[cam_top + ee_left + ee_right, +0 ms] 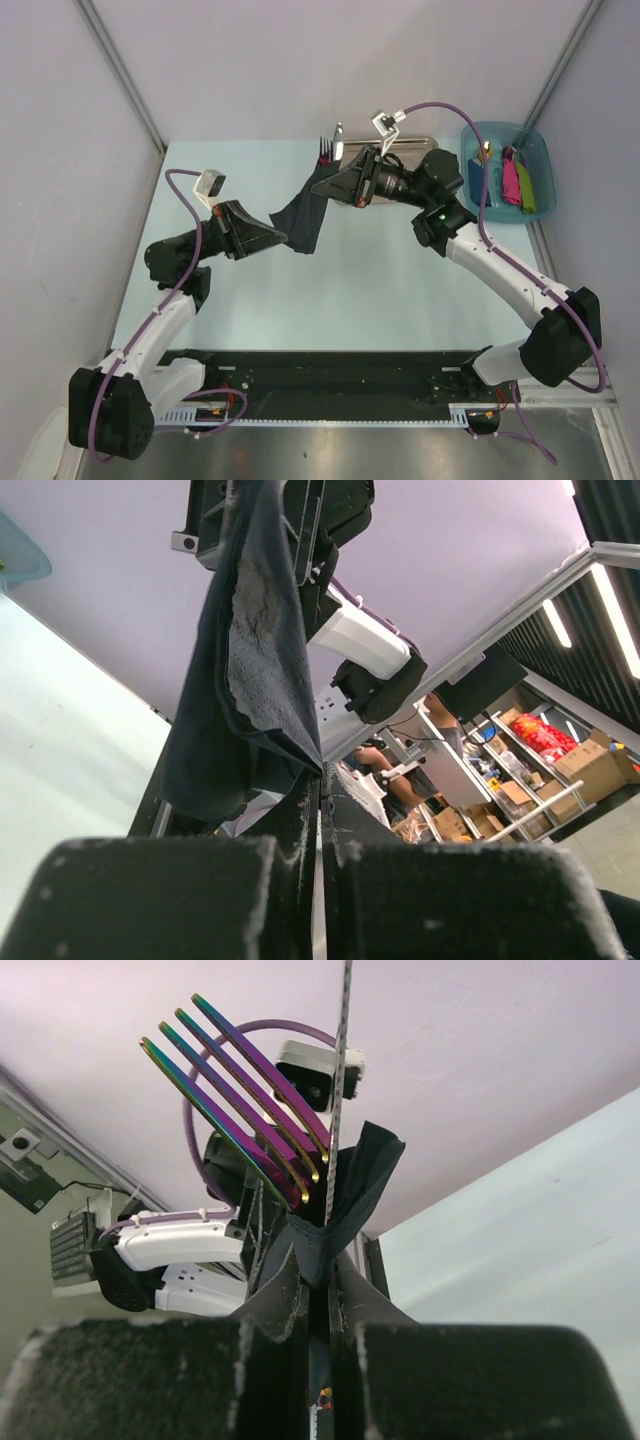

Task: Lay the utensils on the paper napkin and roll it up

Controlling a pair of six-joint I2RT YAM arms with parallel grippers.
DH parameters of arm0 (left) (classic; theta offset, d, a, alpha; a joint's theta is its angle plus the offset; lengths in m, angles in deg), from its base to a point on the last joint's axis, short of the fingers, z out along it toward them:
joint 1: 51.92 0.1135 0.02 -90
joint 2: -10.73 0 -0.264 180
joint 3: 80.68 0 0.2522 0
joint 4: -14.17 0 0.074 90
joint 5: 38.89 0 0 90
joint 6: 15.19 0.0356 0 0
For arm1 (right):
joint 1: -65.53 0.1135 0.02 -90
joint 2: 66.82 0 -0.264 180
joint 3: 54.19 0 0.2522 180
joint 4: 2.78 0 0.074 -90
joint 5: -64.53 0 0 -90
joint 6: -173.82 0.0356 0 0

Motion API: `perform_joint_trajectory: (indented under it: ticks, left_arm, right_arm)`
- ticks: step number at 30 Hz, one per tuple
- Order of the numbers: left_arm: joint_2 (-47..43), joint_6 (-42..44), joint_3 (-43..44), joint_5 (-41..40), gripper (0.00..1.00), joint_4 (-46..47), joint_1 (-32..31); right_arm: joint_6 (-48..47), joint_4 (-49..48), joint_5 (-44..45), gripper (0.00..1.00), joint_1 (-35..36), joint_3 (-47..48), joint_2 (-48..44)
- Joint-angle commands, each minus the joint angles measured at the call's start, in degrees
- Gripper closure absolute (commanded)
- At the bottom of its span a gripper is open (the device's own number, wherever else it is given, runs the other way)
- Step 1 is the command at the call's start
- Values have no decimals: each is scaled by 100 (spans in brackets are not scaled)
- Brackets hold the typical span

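Note:
The black paper napkin hangs in the air, stretched between both grippers above the table. My right gripper is shut on its upper end, where the utensils are wrapped. The fork, with iridescent purple tines, and a thin knife blade stick out above the napkin fold pinched at my right gripper. Seen from above, the fork and knife point toward the back. My left gripper is shut on the napkin's lower corner. In the left wrist view the napkin drapes down to my left gripper.
A shiny steel tray lies at the back of the table, partly hidden by the right arm. A blue bin with pink, green and blue items stands at the back right. Light walls enclose the table on three sides.

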Motion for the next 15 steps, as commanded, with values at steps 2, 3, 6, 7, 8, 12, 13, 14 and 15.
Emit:
perform_joint_trajectory:
  ticks: [2,3,6,7,8,12,13,14,15]
  left_arm:
    - [-6,-263,-135,51,100,365,-22]
    - [-15,-202,-126,51,100,330,-5]
    - [-156,375,-39,138,79,-485,214]
    - [-217,570,-4,174,72,-1097,485]
    - [-348,781,32,200,59,-1512,670]
    - [-1077,3370,531,-202,38,-4506,1576]
    - [-1244,3967,951,-569,36,-5609,1656]
    - [-1368,4565,1207,-799,31,-6099,1656]
    - [-1569,5502,1419,-984,25,-6426,1595]
  right_arm:
    - [149,-734,-106,100,107,311,-110]
    - [132,-699,-97,100,107,320,-110]
    - [9,-472,34,100,46,320,-171]
    - [-52,-349,104,100,11,320,-180]
    - [-210,-191,288,100,2,320,-233]
    - [-657,808,789,100,-25,363,-312]
    - [-738,926,904,100,-16,364,-330]
    - [-826,1101,1166,100,-16,399,-330]
    - [-1009,1503,1325,100,45,460,-339]
